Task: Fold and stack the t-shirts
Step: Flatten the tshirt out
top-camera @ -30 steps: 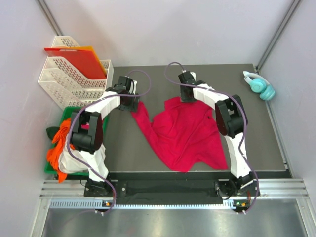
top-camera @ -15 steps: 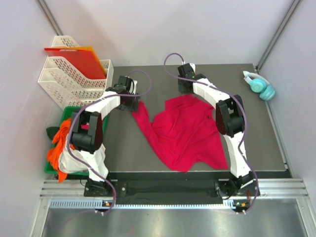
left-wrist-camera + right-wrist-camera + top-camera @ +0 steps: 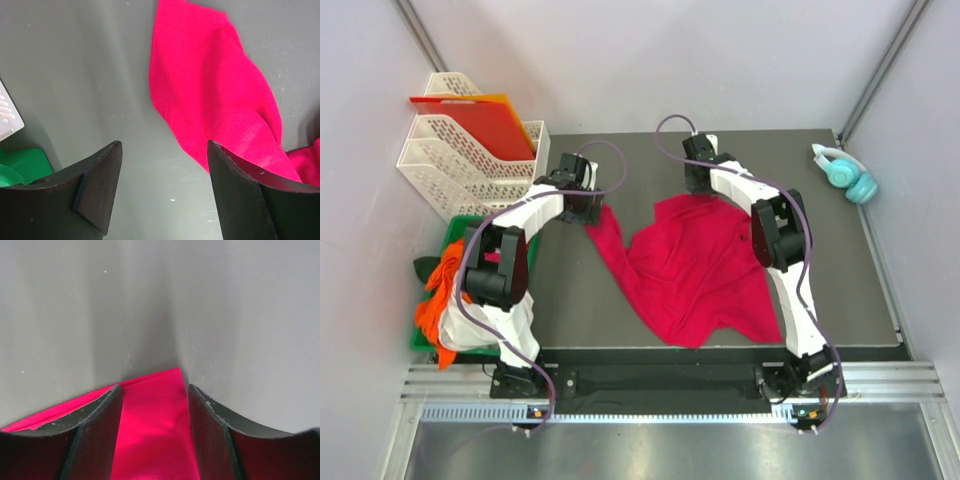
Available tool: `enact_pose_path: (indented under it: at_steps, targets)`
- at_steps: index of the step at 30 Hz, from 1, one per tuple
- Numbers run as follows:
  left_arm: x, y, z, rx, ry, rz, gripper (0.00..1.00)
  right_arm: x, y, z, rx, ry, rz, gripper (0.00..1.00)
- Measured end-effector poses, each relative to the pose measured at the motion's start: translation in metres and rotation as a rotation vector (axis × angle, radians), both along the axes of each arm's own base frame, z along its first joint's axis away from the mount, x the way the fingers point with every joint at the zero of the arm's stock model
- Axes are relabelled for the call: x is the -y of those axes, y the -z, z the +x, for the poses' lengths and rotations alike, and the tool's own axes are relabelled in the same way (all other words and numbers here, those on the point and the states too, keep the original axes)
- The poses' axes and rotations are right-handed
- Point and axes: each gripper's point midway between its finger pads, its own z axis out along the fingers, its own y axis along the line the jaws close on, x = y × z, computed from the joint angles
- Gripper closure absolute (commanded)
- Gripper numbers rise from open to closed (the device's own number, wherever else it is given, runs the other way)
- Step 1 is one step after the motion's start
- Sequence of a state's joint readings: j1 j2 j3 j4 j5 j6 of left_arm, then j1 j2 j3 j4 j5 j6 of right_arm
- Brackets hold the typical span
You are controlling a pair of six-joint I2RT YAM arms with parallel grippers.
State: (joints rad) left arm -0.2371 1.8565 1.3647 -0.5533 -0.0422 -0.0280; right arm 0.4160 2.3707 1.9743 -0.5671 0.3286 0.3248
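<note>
**Shirt laid out, both jaws let go.** Seen from above, the crimson t-shirt [image 3: 695, 265] lies spread and rumpled across the middle of my dark grey counter [image 3: 865, 280], unfolded, between my two arms. One sleeve [image 3: 605, 232] reaches out to the left, and the shirt's far edge runs up to my right wrist.

My left jaws, at the tip of that sleeve, are released. The wrist camera shows them spread wide over bare counter with nothing between them. The sleeve lies flat just beside the right-hand jaw, its near edge slipping behind it. Whether the two touch I cannot tell.

My right jaws hang at the shirt's far edge, toward the back of the counter. They too are parted, not clenched. A corner [image 3: 152, 412] of the red cloth lies flat in the gap between them, its tip pointing away from me. It runs behind the left-hand jaw and stops just short of the other, so nothing is pinched.

At the left, off the counter, a green bin [image 3: 463, 224] holds a heap of more cloth, with an orange shirt [image 3: 440, 285] and a white shirt [image 3: 455, 335] showing. Behind it stand stacked white trays [image 3: 445, 170] with a flat red-orange sheet [image 3: 470, 115] in the top one. Teal headphones [image 3: 845, 172] sit by the far right corner.
</note>
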Motion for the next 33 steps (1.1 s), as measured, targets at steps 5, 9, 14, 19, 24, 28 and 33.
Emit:
enact_pose_path:
  at_steps: [5, 9, 14, 19, 24, 28, 33]
  targets:
    - [0.001, -0.003, 0.003, 0.009, 0.0, -0.002, 0.27, -0.002, 0.001, 0.0, 0.003, -0.004, 0.007, 0.76]
    - [0.001, -0.003, 0.002, 0.008, 0.0, -0.002, 0.27, -0.005, 0.004, 0.001, 0.008, -0.003, 0.027, 0.92]
    - [0.001, -0.003, 0.002, 0.008, 0.0, -0.002, 0.28, -0.003, 0.005, -0.003, 0.029, 0.002, 0.047, 1.0]
    - [0.001, -0.003, 0.002, 0.008, 0.0, -0.003, 0.28, 0.004, 0.002, -0.014, 0.041, 0.009, 0.059, 1.0]
    - [0.002, -0.009, 0.005, 0.015, 0.0, -0.005, 0.28, 0.023, -0.015, -0.047, 0.025, 0.023, 0.048, 1.0]
    - [0.004, -0.017, 0.01, 0.029, 0.004, -0.013, 0.28, 0.033, -0.08, -0.052, 0.151, 0.054, 0.07, 1.0]
    - [0.014, -0.024, 0.019, 0.045, 0.021, -0.023, 0.28, 0.051, -0.185, -0.065, 0.375, 0.096, 0.121, 1.0]
